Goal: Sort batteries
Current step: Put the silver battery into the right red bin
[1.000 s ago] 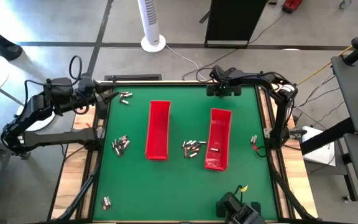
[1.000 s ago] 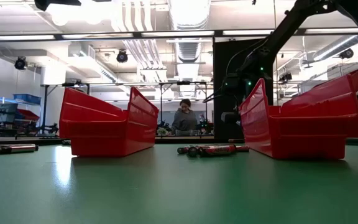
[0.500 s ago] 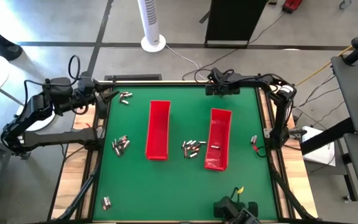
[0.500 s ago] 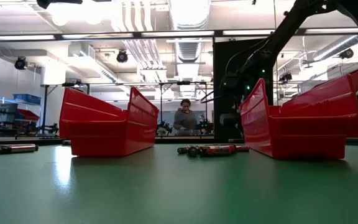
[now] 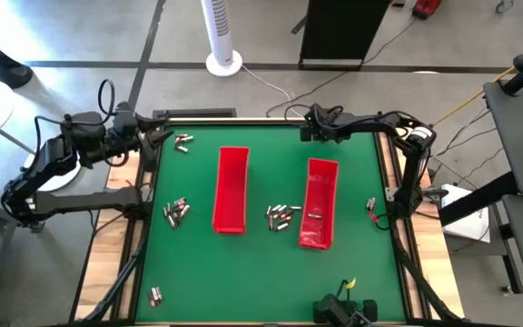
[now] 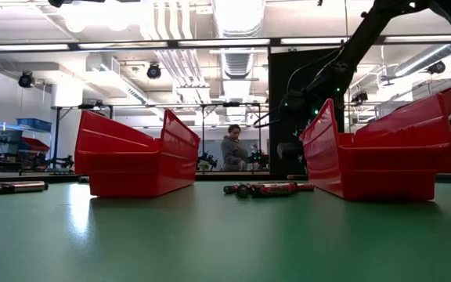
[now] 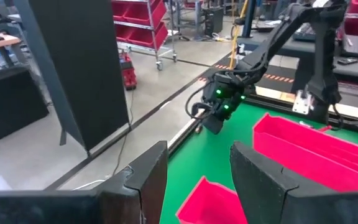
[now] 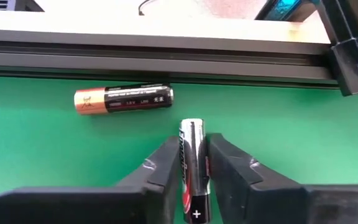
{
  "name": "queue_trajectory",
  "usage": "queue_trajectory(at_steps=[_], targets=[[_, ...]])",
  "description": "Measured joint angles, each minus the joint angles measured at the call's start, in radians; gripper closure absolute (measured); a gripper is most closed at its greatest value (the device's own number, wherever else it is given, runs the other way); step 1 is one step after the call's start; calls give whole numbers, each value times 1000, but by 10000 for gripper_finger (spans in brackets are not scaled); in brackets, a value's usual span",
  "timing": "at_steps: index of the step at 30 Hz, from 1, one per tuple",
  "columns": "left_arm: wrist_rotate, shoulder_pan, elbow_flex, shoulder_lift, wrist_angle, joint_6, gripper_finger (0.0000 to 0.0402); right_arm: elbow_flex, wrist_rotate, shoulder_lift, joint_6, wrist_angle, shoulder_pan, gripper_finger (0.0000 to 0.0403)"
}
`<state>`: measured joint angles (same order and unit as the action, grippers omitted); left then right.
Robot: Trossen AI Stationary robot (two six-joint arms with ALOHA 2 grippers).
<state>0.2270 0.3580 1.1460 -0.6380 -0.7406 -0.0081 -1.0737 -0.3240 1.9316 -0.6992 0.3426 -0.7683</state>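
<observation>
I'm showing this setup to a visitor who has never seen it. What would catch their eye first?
Two long red trays lie side by side in the middle of the green table, with little clusters of batteries scattered around them. At the table's far edge, the right gripper is closed on a silver battery, beside a black and copper battery lying by the rail.

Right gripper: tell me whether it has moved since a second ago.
Yes. The right gripper has dropped slightly at the table's far edge, closing on a silver battery there.
</observation>
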Motion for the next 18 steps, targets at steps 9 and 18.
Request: queue_trajectory(at_steps=[9,18], targets=[[2,0,69,-18,-7,0,246,-10,11,-14,13,26,0,365],[0,0,114,2,-11,4,246,-26,3,-174,42,145,0,365]])
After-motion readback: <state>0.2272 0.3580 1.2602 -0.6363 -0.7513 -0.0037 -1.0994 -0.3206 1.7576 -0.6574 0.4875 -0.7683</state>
